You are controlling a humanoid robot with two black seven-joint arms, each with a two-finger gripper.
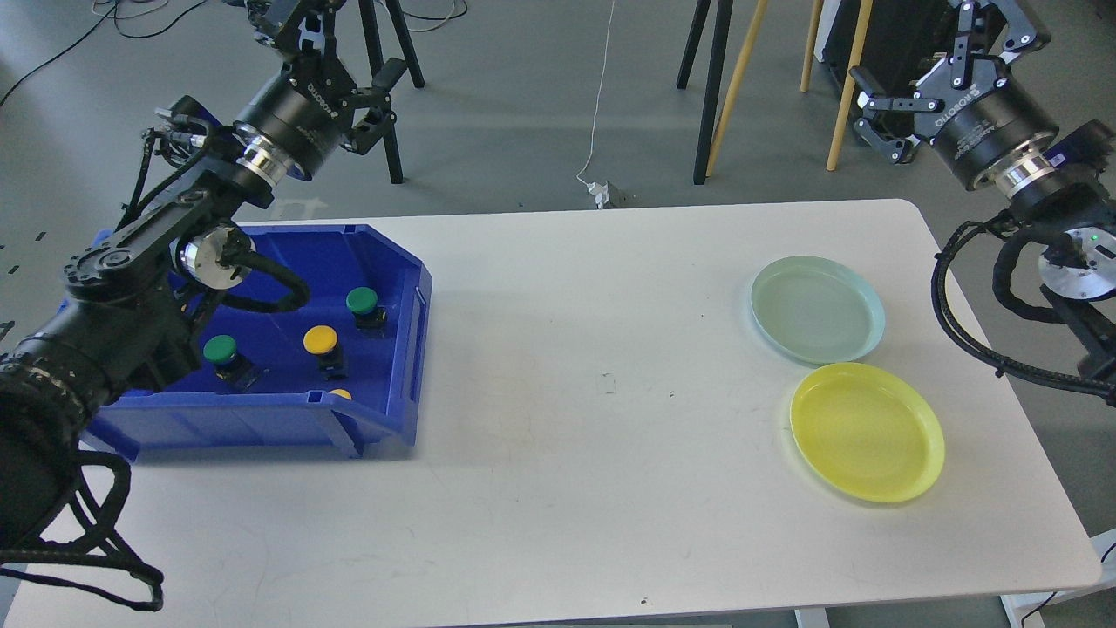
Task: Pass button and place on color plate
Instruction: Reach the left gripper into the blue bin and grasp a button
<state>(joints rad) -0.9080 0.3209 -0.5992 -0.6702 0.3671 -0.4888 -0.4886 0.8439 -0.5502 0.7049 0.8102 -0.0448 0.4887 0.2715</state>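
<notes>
A blue bin (410,366) stands on the left of the white table (567,453). In it are two green buttons (361,301) (220,349), a yellow button (320,338), and another yellow one (340,394) mostly hidden behind the front wall. A pale green plate (817,309) and a yellow plate (867,432) lie empty on the right. My left gripper (338,45) is open and empty, raised above and behind the bin. My right gripper (937,57) is open and empty, raised beyond the table's far right corner.
Chair and stool legs (711,87) stand on the floor behind the table. A white cable with a plug (602,190) lies near the far edge. My left arm's links and hoses (200,262) hang over the bin's back left part.
</notes>
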